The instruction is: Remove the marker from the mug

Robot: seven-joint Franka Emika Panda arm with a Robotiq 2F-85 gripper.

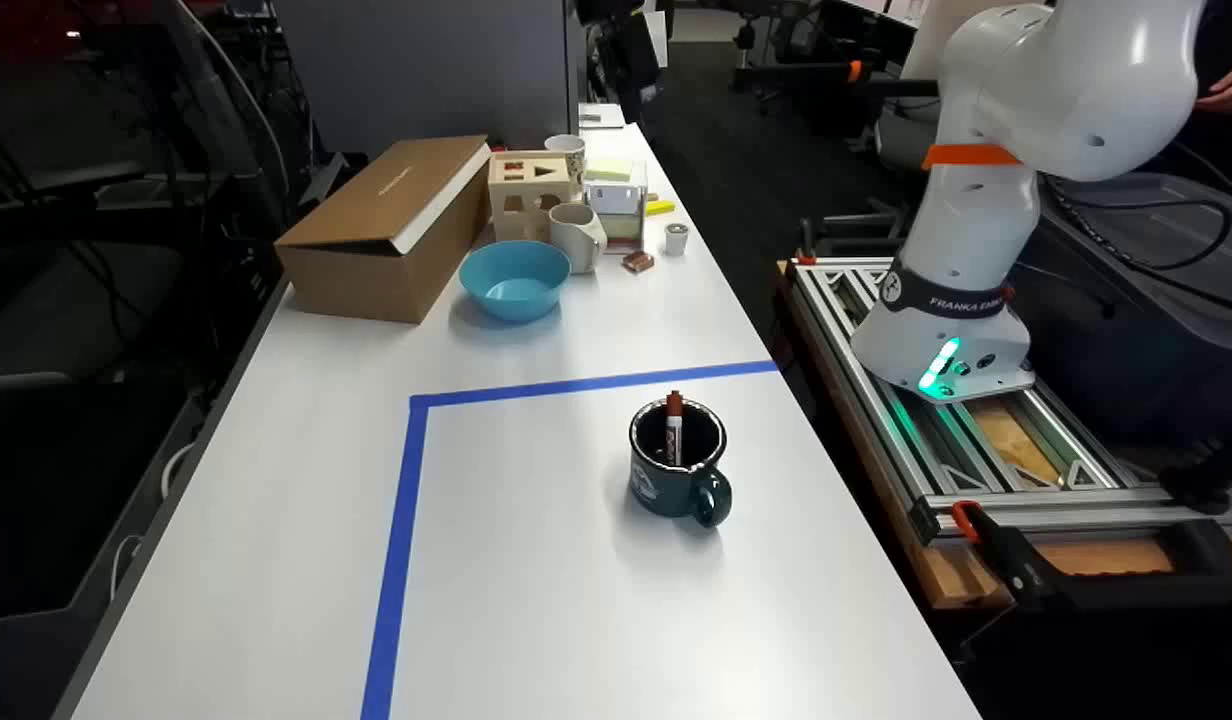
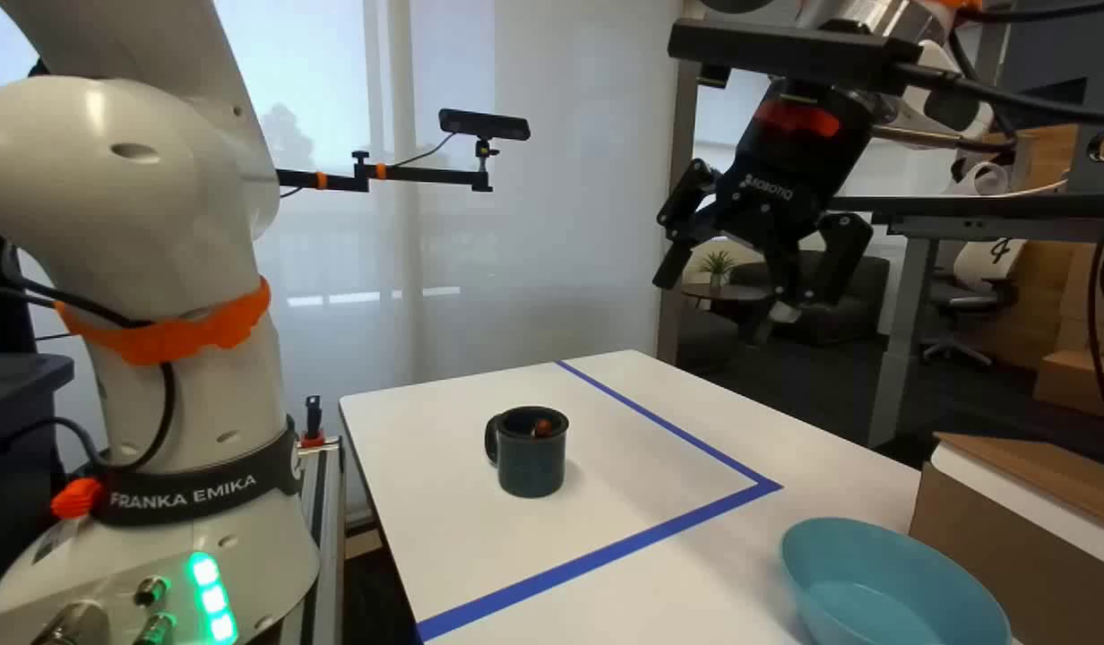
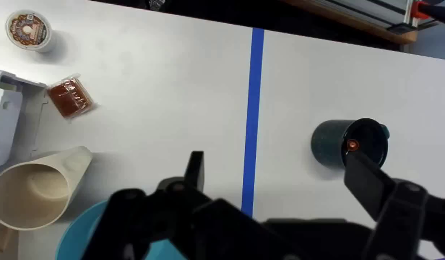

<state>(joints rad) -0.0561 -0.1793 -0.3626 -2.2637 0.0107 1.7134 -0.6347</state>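
Note:
The mug (image 1: 664,492) is dark teal and stands upright on the white table inside the blue tape; it also shows in an exterior view (image 2: 531,464) and in the wrist view (image 3: 327,144). The marker (image 1: 674,432) stands in the mug, leaning on its rim, with a brown-red end up and a pale body; that end also shows in an exterior view (image 2: 542,428) and in the wrist view (image 3: 352,145). Its lower part is hidden. My gripper (image 2: 722,294) is open and empty, high above the table. In the wrist view the fingers (image 3: 276,157) are wide apart; one overlaps the mug's rim.
A light-blue bowl (image 1: 516,280), a brown cardboard box (image 1: 376,230), a beige mug (image 1: 576,238), a wooden shape box (image 1: 529,195), a small cup (image 1: 676,239) and a brown packet (image 1: 638,262) stand beyond the blue tape (image 1: 596,384). The robot base (image 1: 941,340) is beside the table.

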